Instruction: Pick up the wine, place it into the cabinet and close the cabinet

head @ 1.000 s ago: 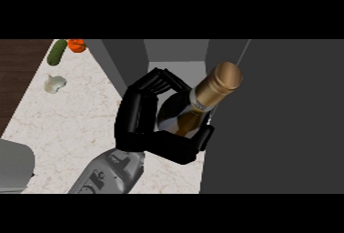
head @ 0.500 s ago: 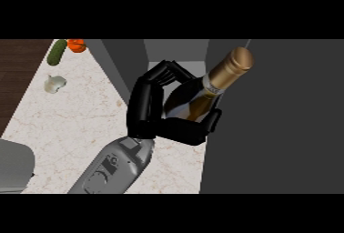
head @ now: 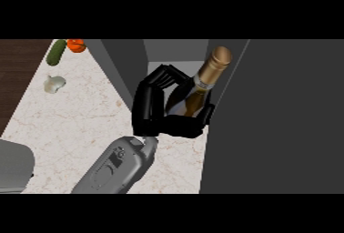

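- I have my left hand (head: 156,108) curled around the lower body of the dark wine bottle with the gold foil neck (head: 205,82); the fingers wrap it from the left.
- The bottle is at the mouth of the dark grey cabinet (head: 128,63), between its left wall and the open door (head: 282,113).
- Its long axis tilts, with the neck pointing up and right, toward the camera.
- I think the next move lowers the bottle.
- My right hand is not visible.

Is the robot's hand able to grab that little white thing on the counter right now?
Probably not yet: the hand is curled round the wine bottle at the cabinet; the garlic lies far left.
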